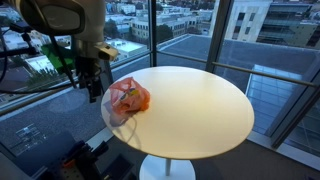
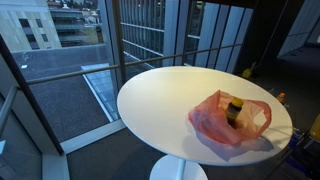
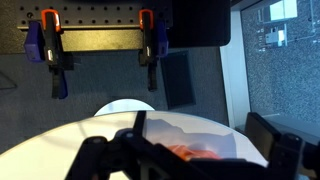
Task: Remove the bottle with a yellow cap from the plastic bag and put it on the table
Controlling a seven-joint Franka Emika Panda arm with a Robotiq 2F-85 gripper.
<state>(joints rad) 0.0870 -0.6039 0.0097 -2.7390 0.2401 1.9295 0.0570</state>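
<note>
A translucent orange-red plastic bag (image 1: 128,97) lies on the round cream table (image 1: 200,105), near its edge. In an exterior view the bag (image 2: 230,120) is open at the top, and a dark bottle with a yellow cap (image 2: 236,107) stands inside it. My gripper (image 1: 92,82) hangs just off the table's edge, beside the bag and apart from it. In the wrist view the bag (image 3: 195,152) shows between my dark fingers (image 3: 188,160), which are spread wide and empty. The bottle is not discernible there.
The table (image 2: 170,100) stands on a white pedestal (image 1: 165,168) beside floor-to-ceiling windows (image 1: 190,25) with a metal railing. In the wrist view, two blue-and-orange clamps (image 3: 50,45) (image 3: 148,42) grip a dark perforated board below me.
</note>
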